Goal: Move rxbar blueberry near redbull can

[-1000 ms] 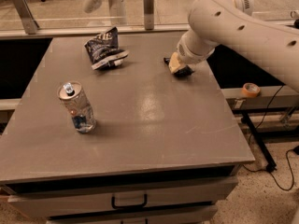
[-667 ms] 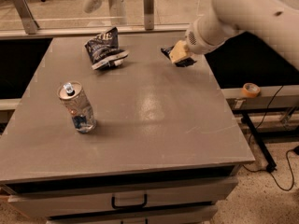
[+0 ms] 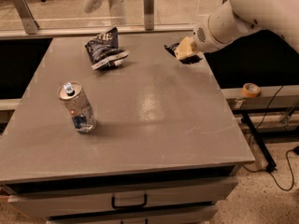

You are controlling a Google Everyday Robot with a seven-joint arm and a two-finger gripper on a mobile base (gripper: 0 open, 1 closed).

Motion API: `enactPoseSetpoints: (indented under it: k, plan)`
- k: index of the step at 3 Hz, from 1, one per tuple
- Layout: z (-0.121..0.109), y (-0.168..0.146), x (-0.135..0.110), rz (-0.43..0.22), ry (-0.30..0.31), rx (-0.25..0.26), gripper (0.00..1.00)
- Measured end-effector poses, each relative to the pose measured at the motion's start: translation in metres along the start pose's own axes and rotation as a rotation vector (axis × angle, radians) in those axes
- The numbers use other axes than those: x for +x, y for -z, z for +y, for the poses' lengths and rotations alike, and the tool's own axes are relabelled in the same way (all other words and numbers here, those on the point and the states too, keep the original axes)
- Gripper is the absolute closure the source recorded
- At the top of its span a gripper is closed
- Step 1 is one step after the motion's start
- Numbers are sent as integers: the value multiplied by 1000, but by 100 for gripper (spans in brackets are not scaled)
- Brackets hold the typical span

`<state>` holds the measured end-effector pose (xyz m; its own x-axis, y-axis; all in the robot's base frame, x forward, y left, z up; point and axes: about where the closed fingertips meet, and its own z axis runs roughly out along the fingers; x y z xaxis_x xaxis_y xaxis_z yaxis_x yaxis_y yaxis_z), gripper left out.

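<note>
The redbull can is a slim silver can with blue markings, standing upright at the left front of the grey table. My gripper hangs over the table's far right edge, a little above the surface. Its tan fingers are shut on a flat dark wrapper, the rxbar blueberry, whose end sticks out to the left. The bar is far from the can, across the table to the right and back.
A puffy dark blue chip bag with white print lies at the back left of the table. A roll of tape sits on a ledge to the right. Glass panels and posts stand behind the table.
My gripper has risen off the table's surface with the dark bar in it and shifted slightly right. The can and chip bag have not moved.
</note>
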<state>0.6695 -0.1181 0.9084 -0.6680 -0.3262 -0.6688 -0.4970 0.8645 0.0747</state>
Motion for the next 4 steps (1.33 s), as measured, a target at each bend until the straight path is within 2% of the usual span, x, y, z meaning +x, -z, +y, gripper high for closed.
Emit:
enactPoseSetpoints:
  k: [1, 2, 3, 4]
  plan:
    - [32, 8, 12, -3, 42, -65, 100]
    - [79, 22, 24, -18, 86, -177, 100]
    - [114, 34, 33, -61, 112, -377, 100]
    - [133, 39, 28, -98, 132, -452, 100]
